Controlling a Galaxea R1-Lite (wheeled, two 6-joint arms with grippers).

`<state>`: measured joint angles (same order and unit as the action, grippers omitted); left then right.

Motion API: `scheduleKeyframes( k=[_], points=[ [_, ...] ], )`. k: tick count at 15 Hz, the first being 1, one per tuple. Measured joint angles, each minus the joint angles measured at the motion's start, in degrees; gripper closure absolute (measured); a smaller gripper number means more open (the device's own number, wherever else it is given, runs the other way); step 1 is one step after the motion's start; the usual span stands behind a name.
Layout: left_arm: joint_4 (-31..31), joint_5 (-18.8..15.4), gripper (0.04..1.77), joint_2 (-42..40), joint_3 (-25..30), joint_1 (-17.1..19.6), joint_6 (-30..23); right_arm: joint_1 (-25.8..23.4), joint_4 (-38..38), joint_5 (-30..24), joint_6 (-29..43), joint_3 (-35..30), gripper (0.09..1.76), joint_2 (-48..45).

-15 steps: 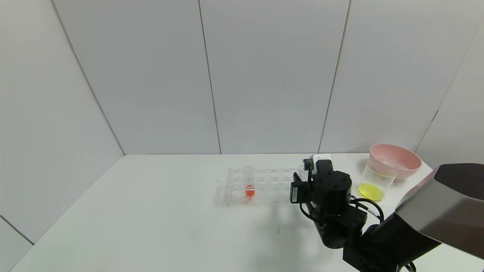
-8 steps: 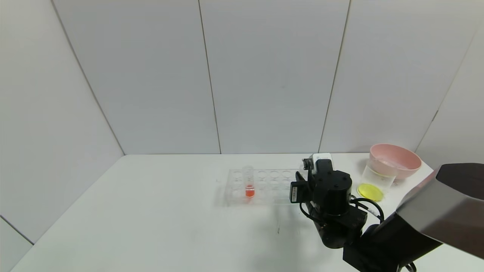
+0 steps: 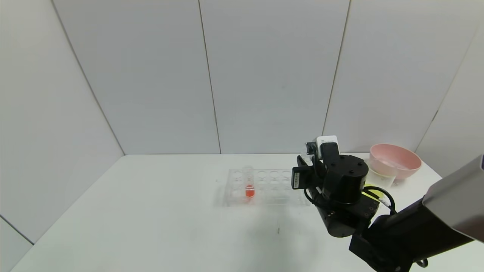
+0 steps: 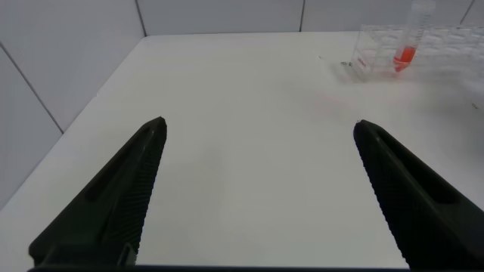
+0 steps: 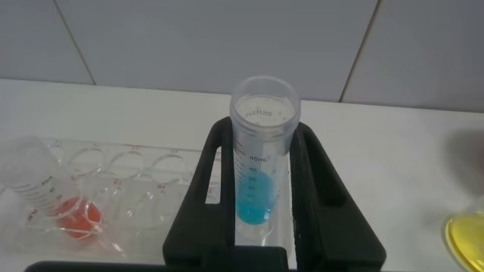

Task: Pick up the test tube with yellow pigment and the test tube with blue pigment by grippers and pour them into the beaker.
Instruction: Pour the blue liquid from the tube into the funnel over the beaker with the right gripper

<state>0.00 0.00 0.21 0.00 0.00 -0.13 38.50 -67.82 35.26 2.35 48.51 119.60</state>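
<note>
Right tool [image 5: 265, 204]: pinched on the test tube with blue pigment [image 5: 261, 162], which is held upright above the rack [image 3: 264, 187].
Left tool [image 4: 261, 189]: spread wide over the bare worktop [image 4: 242, 113].
Beaker [image 3: 378, 176]: seen beside the pink bowl [image 3: 395, 160], partly hidden by the right arm.

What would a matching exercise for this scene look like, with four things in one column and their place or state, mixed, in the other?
Things:
1. test tube with blue pigment
2. tube with red-orange liquid
3. pink bowl
4. left tool

States:
A. open above bare table
B. standing in the clear rack
C. clamped in the right tool
D. at the table's far right corner

Pairs: 1-C, 2-B, 3-D, 4-A
</note>
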Motion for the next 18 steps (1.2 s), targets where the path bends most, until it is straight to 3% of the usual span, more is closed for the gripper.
scheduleKeyframes(
  k=[10,13,18],
  points=[
    [0.0,0.0,0.05,0.0,0.0,-0.02,-0.02,-0.22,0.6,-1.24,-0.77,-0.2,1.36,-3.78],
    [0.0,0.0,0.05,0.0,0.0,-0.02,-0.02,-3.39,2.97,-11.09,-1.23,-1.82,1.36,-6.92],
    [0.0,0.0,0.05,0.0,0.0,0.0,0.0,-16.75,11.74,-43.0,-1.32,-6.95,1.36,-16.93]
  ],
)
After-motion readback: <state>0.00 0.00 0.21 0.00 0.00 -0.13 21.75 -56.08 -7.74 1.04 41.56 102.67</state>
